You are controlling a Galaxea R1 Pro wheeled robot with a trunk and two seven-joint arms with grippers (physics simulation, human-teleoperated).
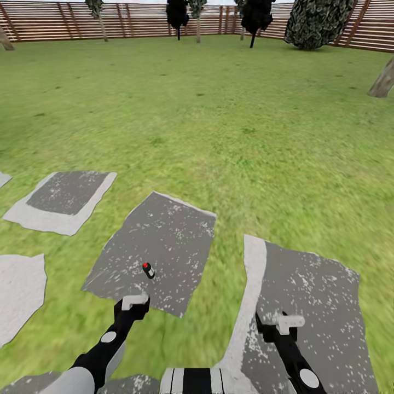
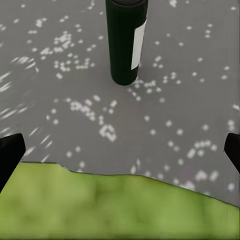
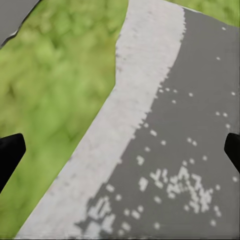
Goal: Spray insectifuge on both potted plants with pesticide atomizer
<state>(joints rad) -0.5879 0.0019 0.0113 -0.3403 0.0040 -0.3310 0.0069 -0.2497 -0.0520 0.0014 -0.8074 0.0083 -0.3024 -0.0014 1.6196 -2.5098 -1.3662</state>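
Head view: atomizer (image 1: 148, 270) upright on a stepping stone (image 1: 164, 241) — just beyond the left hand (image 1: 134, 301). Left hand's fingers spread wide, empty. Right hand (image 1: 289, 323) — likewise agape over another stone (image 1: 323, 295).

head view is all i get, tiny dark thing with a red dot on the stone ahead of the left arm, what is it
Observer: In the left wrist view it is the pesticide atomizer, a dark-green bottle with a white label, standing upright on the stepping stone.
Operator: are the left jaws around it
Observer: No. The left gripper is open and the bottle stands apart, beyond the fingertips.
Operator: right side holding anything
Observer: No. The right gripper is open over another stone's pale edge.
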